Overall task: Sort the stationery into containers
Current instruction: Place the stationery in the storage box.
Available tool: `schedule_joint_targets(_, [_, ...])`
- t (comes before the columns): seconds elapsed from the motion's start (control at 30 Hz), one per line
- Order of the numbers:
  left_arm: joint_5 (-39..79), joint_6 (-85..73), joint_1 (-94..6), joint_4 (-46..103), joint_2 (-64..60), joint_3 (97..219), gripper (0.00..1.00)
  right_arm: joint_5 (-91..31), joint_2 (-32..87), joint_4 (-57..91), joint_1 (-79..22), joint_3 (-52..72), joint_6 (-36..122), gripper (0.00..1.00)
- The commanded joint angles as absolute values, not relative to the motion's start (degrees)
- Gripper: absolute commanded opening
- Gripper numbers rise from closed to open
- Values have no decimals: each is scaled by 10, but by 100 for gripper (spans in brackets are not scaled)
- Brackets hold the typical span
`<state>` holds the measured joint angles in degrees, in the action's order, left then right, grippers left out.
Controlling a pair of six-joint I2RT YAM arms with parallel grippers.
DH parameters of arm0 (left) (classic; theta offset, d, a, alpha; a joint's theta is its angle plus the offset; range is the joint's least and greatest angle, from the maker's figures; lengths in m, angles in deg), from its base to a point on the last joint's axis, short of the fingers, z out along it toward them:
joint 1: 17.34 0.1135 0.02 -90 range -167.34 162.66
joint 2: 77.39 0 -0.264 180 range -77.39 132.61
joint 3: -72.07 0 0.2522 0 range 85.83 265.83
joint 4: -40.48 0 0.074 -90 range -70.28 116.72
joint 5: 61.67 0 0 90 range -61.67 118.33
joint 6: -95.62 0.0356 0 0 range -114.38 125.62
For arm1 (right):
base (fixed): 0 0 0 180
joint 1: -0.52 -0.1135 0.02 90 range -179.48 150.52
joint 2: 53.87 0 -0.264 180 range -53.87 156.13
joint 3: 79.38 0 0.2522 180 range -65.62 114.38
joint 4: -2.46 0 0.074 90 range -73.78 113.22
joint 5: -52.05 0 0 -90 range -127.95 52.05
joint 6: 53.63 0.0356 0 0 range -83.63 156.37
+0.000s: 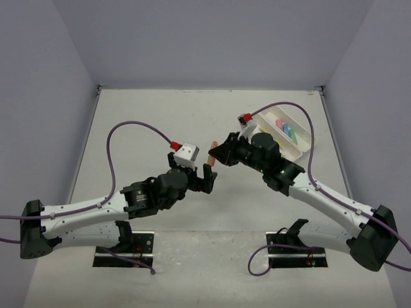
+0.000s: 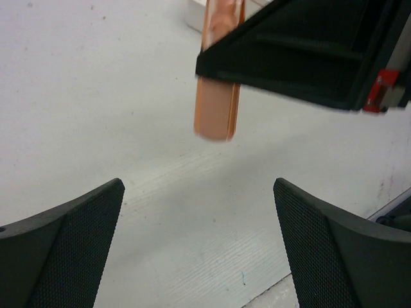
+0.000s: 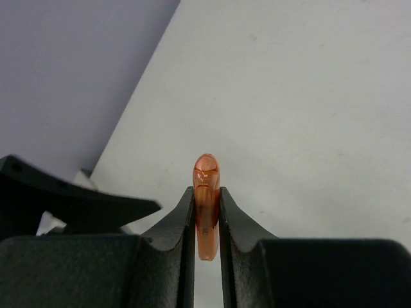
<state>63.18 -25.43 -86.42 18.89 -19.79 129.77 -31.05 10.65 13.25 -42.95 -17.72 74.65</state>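
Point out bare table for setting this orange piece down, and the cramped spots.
Bare table: the far-left stretch between back wall and the left arm's purple cable; the near strip between the arm bases. Crowded: the centre, where the open left gripper faces the right gripper clamping the orange piece, and the far-right corner with the white tray.

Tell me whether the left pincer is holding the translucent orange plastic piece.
No, the left pincer gapes empty; the right pincer clamps that orange piece.

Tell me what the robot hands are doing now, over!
Right gripper shut on orange piece, lifted off table. Left gripper open, empty, facing it. White tray behind right wrist, coloured pieces inside. Nothing in the way seen.
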Motion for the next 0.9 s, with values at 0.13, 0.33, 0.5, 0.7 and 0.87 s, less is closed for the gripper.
schedule_joint_targets(0.13, [579, -327, -864, 21, -185, 1354, 100, -464, 164, 237, -262, -81, 552, 0])
schedule_joint_targets(0.33, [559, -321, -864, -7, -164, 1370, 100, -618, 266, 256, -173, -6, 438, 0])
schedule_joint_targets(0.5, [551, -307, -865, -17, -161, 1374, 100, -672, 379, 269, -113, 72, 389, 4])
schedule_joint_targets(0.7, [547, -300, -865, -20, -164, 1360, 100, -673, 492, 287, -65, 146, 375, 4])
schedule_joint_targets(0.87, [545, -300, -864, -19, -166, 1348, 100, -698, 566, 287, -56, 183, 339, 4])
